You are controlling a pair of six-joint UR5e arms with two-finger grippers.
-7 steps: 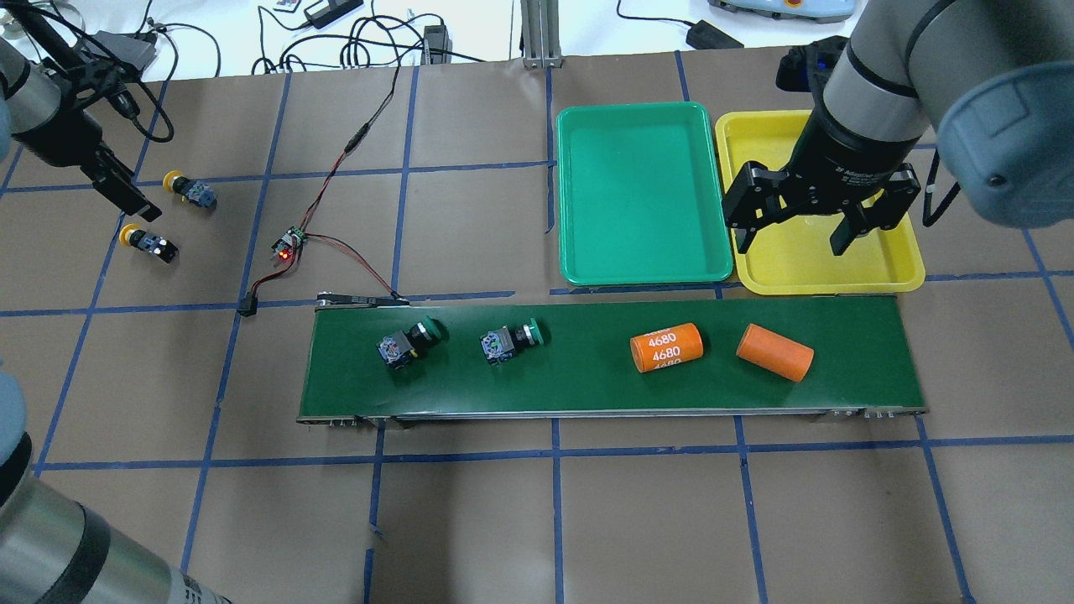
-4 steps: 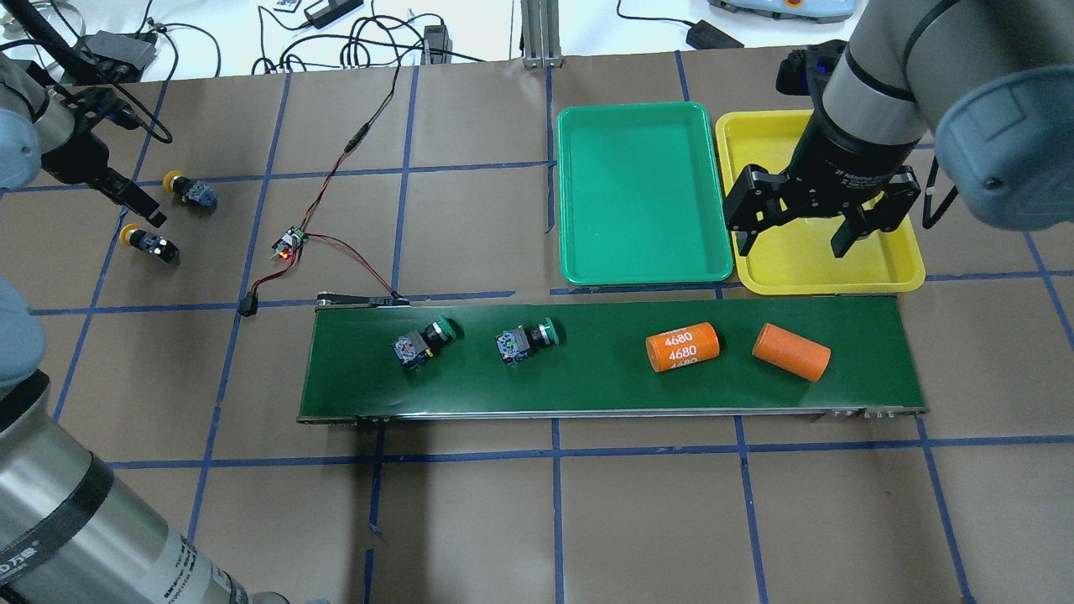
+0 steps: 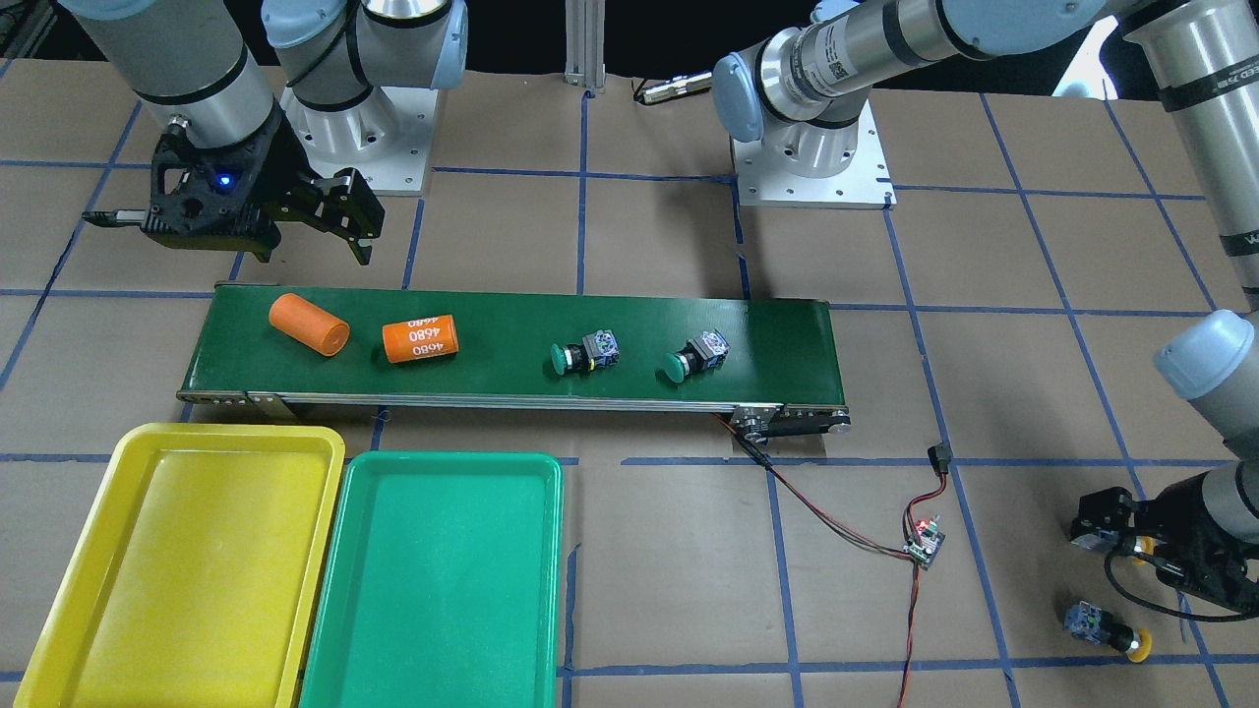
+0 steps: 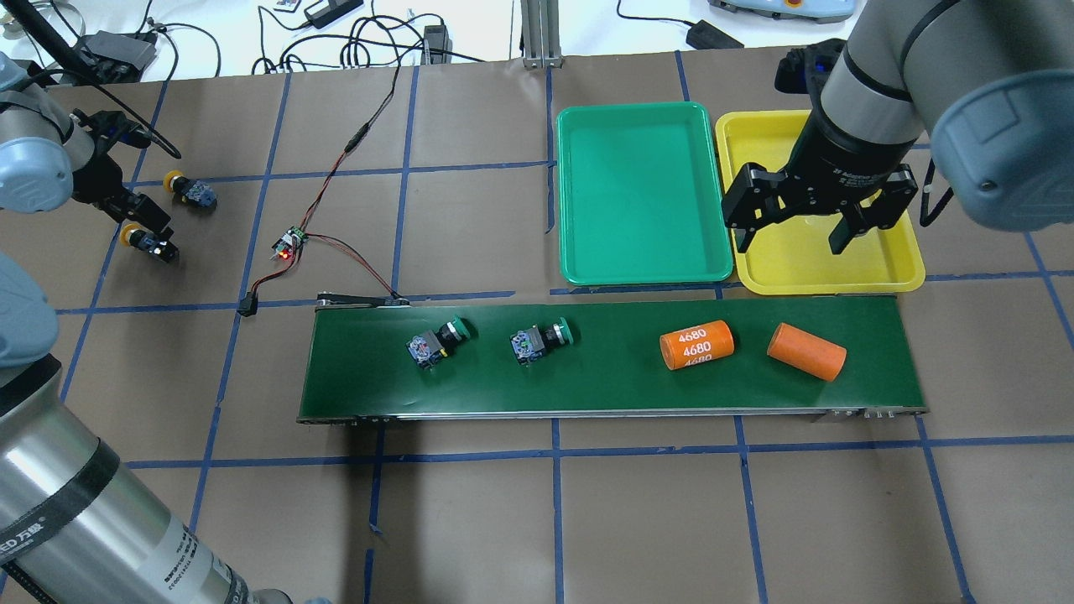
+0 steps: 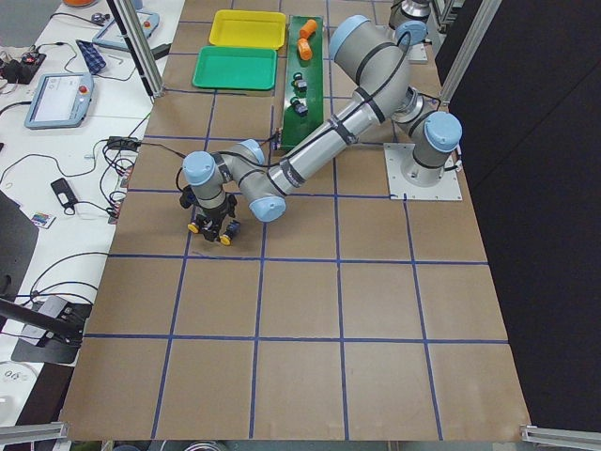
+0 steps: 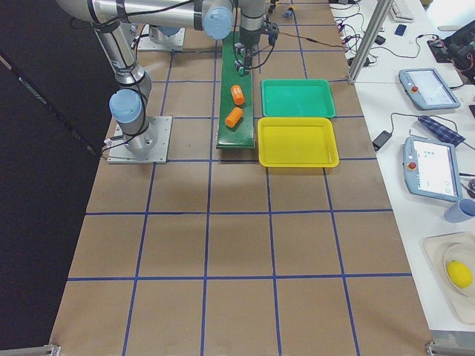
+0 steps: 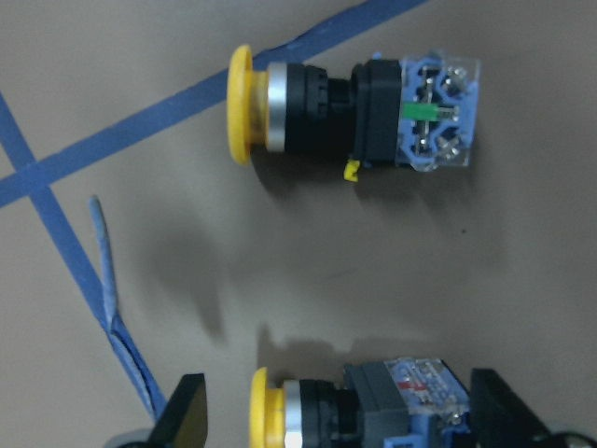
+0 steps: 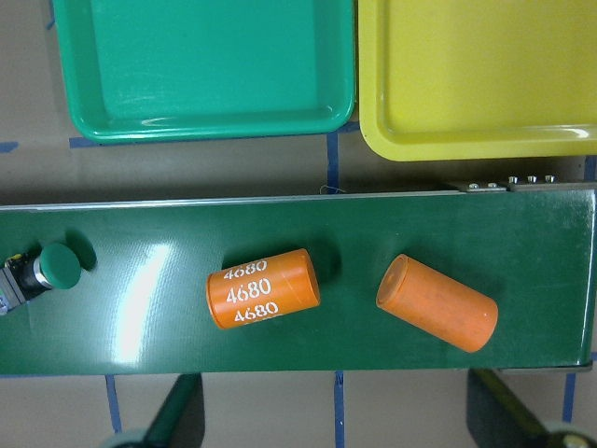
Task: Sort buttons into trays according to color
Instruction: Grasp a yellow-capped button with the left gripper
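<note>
Two yellow buttons lie on the paper-covered table at the far left: one [image 4: 191, 191] farther out, one [image 4: 148, 243] nearer. My left gripper [image 4: 144, 225] is open and low over the nearer one. In the left wrist view its fingers [image 7: 187, 415] straddle that button [image 7: 364, 411], and the other button [image 7: 354, 112] lies above. Two green buttons [image 4: 436, 344] [image 4: 541, 340] lie on the conveyor belt [image 4: 604, 382]. My right gripper [image 4: 804, 228] is open and empty above the belt. The green tray [image 4: 642, 193] is beside the yellow tray, with nothing in it.
Two orange cylinders [image 4: 696, 346] [image 4: 805, 352] lie on the belt's right part. A small circuit board [image 4: 288, 243] with a red light and red-black wires lies between the yellow buttons and the belt. Cables lie along the far table edge.
The green buttons and orange cylinders have travelled right along the belt. My left gripper has moved in over the nearer yellow button. The right gripper has stayed over the belt.
</note>
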